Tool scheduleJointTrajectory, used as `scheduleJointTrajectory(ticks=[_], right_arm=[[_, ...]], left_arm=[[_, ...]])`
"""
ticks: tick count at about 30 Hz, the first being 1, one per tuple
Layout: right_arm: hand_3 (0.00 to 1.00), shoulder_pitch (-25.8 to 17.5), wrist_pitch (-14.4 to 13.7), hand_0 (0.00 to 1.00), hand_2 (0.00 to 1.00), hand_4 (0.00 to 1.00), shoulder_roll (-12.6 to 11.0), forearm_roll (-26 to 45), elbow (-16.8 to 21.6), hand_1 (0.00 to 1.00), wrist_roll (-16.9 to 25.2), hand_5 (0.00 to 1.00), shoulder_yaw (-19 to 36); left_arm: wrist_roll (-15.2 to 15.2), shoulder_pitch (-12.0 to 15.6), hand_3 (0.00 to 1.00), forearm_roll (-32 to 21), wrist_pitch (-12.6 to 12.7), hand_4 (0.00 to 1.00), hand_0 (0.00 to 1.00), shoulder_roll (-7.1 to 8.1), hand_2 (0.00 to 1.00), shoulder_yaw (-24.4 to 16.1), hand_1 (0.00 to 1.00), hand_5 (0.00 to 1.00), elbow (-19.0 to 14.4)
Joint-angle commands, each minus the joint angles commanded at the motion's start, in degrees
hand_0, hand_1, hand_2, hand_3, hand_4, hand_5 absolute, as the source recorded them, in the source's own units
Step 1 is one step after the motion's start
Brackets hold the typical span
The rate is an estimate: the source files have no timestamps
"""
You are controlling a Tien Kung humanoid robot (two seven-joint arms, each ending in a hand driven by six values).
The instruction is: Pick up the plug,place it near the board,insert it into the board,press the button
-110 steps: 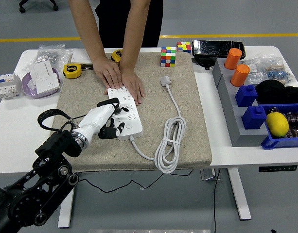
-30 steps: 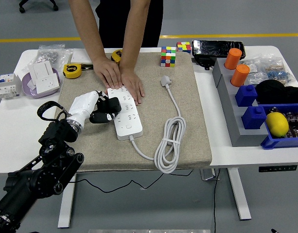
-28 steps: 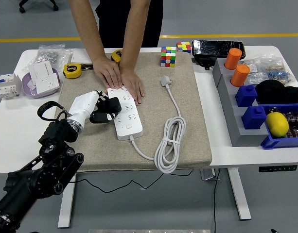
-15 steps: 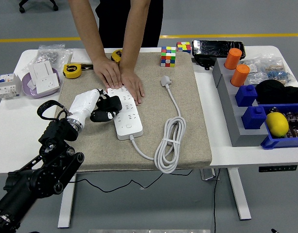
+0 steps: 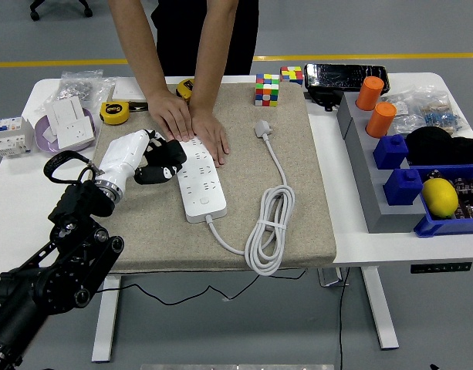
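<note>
The white power strip [image 5: 199, 179] lies on the beige mat [image 5: 298, 177], with several sockets facing up. A person's two hands [image 5: 191, 123] press flat on its far end. Its white plug [image 5: 261, 128] rests unplugged on the mat to the right, and the cord is coiled [image 5: 271, 228] near the mat's front. My left hand [image 5: 163, 160], white-shelled with black fingers, hovers just left of the strip's far half. Its fingers are curled and hold nothing. The right arm is out of view.
A yellow tape measure [image 5: 115, 112] and a bowl with a wall socket [image 5: 66, 127] sit at the left. Two colour cubes [image 5: 268, 89] stand at the mat's far edge. Grey and blue bins [image 5: 406, 185] holding orange cups and a lemon fill the right side.
My left hand has drawn back to the left and slightly away from the strip's edge. The person's hands, the plug and the cord have not moved.
</note>
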Motion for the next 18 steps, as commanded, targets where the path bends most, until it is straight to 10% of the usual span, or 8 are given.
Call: scheduleJointTrajectory(ticks=[18], right_arm=[[0.773,-0.05,-0.07,0.839,0.740,0.998,-0.04,0.20,0.00,0.752,0.10,0.869,0.05]], left_arm=[[-0.83,2.62,0.295,0.70,-0.01,0.349,0.506,1.77,0.362,-2.92,0.451,0.064,4.49]])
